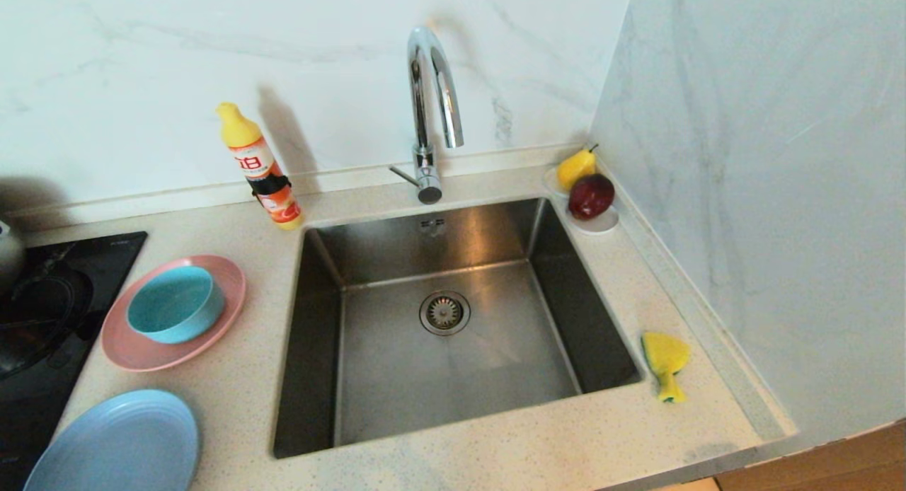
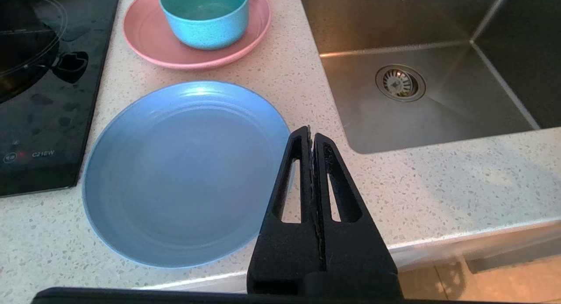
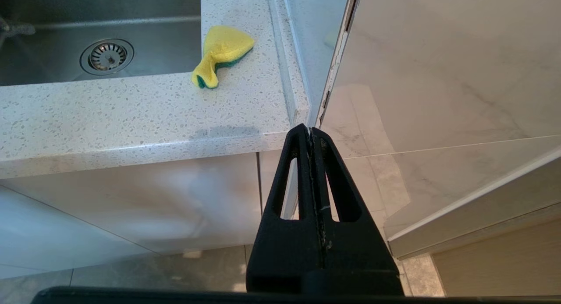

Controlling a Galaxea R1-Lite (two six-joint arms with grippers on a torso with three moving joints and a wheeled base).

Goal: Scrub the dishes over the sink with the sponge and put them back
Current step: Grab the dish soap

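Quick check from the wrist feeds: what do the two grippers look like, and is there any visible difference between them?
They look identical. The left gripper and the right gripper are each matte black, with two long fingers tapering to a narrow tip. Every finger has a slim elongated cut-out. No cables, labels or markings show, and the arms themselves are out of view.

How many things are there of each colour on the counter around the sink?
Pink: 1, the pink plate
Blue: 2, the light-blue plate and the teal bowl
Yellow: 3, the sponge, the pear and the soap bottle
Red: 1, the apple
White: 1, the saucer
Total: 8
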